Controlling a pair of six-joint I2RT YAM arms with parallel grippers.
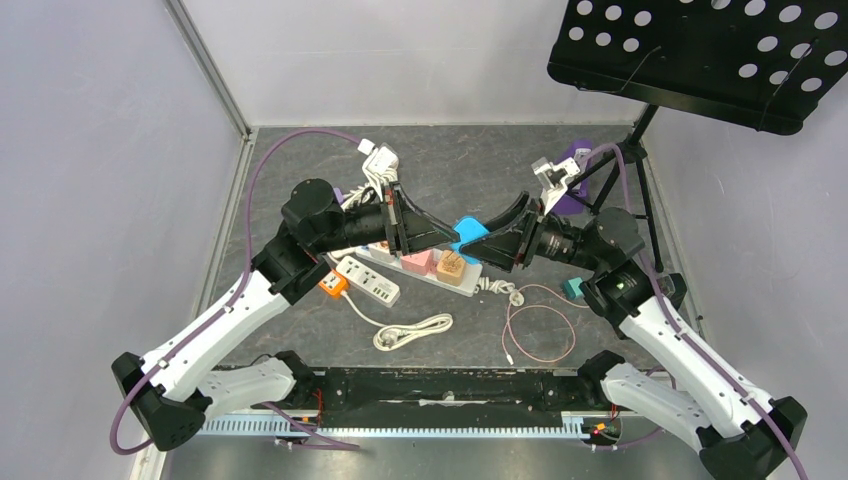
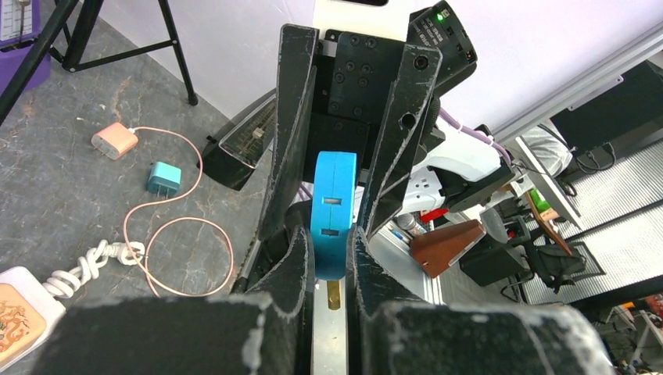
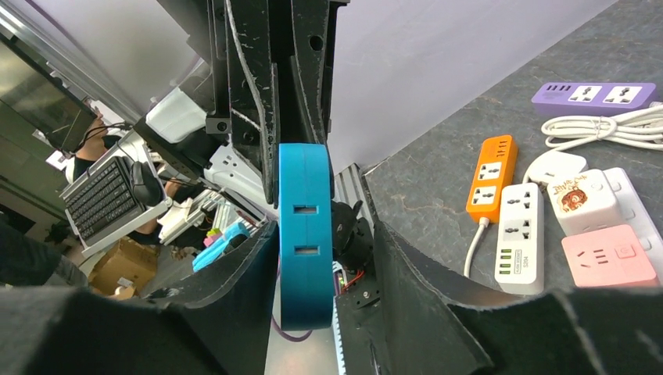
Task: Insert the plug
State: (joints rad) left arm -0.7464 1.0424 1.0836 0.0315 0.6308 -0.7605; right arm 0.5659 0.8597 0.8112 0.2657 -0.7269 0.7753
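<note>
A blue plug block (image 1: 467,232) hangs above the table between my two grippers, which meet tip to tip. My left gripper (image 1: 452,238) is shut on it; in the left wrist view both fingers (image 2: 295,258) press the blue plug (image 2: 332,211) and a brass prong shows below it. My right gripper (image 1: 476,246) is open around the same plug (image 3: 305,234); its left finger touches the plug and its right finger (image 3: 406,266) stands apart. A long white power strip (image 1: 478,284) carrying pink and tan adapters lies under the grippers.
A short white strip (image 1: 367,280) and an orange strip (image 1: 334,285) lie left of centre, with a coiled white cord (image 1: 412,331). A teal charger (image 1: 573,288) and a pink cable loop (image 1: 540,330) lie on the right. A purple strip (image 3: 594,95) and a music stand (image 1: 700,50) are behind.
</note>
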